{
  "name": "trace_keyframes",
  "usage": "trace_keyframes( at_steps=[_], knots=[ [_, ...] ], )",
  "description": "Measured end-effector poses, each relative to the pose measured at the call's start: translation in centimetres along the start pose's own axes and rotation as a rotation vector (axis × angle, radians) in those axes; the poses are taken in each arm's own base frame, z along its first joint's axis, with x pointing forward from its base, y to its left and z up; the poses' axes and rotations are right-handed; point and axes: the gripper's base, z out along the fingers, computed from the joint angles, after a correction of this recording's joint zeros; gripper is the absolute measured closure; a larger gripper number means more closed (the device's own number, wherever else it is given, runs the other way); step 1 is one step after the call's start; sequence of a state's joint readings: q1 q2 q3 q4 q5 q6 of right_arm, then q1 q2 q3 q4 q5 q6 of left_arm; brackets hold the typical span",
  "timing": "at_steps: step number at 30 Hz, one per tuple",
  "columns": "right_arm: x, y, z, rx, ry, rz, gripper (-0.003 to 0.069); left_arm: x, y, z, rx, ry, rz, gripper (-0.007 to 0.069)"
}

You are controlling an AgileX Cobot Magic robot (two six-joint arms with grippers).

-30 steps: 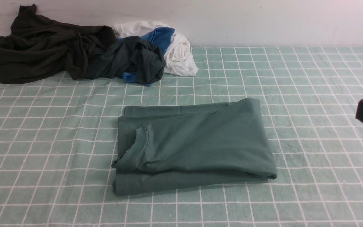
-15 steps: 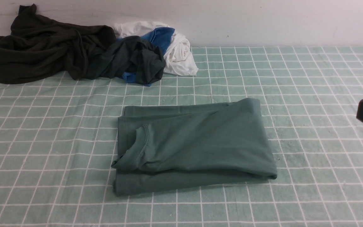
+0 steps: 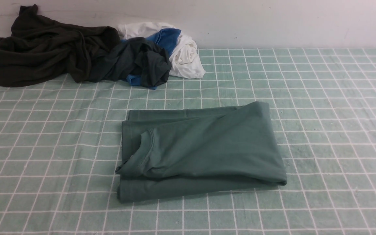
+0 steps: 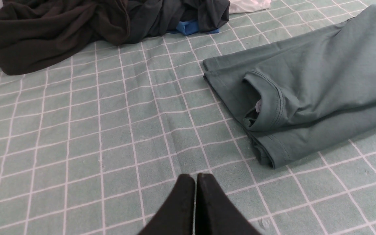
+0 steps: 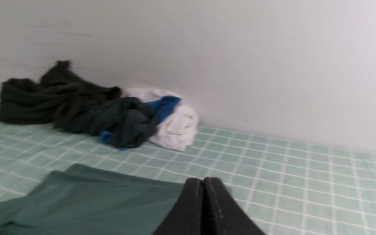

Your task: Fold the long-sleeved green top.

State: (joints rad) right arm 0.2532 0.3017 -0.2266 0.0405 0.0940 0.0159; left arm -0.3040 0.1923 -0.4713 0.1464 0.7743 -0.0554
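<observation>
A: Where is the green long-sleeved top (image 3: 201, 151) lying?

B: It is sitting folded into one rectangle near the middle of the tabletop (image 3: 321, 98), on the green checked cloth. Its long axis is running left to right across the front view, and the ribbed neck is pointing toward the robot's left.

A: What else is resting there?

B: Four crumpled garments are piling up at the far left by the wall, well apart from the top: one blackish-olive garment (image 3: 41, 52), one blackish-green garment (image 3: 135, 62), one blue garment (image 3: 166, 37) and one white garment (image 3: 186, 55).

A: And the pincers?

B: The left pincer (image 4: 195, 178) is hanging over bare cloth beside the neck end, fingertips pressing together on nothing. The right pincer (image 5: 203, 181) is also staying together, empty, off the near side of the top.
</observation>
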Motion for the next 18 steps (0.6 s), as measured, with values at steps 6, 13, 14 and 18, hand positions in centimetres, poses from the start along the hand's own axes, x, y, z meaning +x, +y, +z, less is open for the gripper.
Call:
trace_keyframes(
  at_steps=[6, 13, 14, 18],
  knots=[
    [5.8, -1.6, -1.8, 0.207, 0.01, 0.124, 0.0673, 0.0, 0.0, 0.0, 0.0, 0.0, 0.0, 0.0628],
    [8.1, -1.9, -3.0, 0.288, 0.103, 0.147, 0.0673, 0.0, 0.0, 0.0, 0.0, 0.0, 0.0, 0.0628],
    [8.5, -1.9, -3.1, 0.295, 0.143, 0.152, 0.0673, 0.0, 0.0, 0.0, 0.0, 0.0, 0.0, 0.0628],
    [8.6, -1.9, -3.2, 0.299, 0.163, 0.152, 0.0673, 0.0, 0.0, 0.0, 0.0, 0.0, 0.001, 0.0628]
  ],
)
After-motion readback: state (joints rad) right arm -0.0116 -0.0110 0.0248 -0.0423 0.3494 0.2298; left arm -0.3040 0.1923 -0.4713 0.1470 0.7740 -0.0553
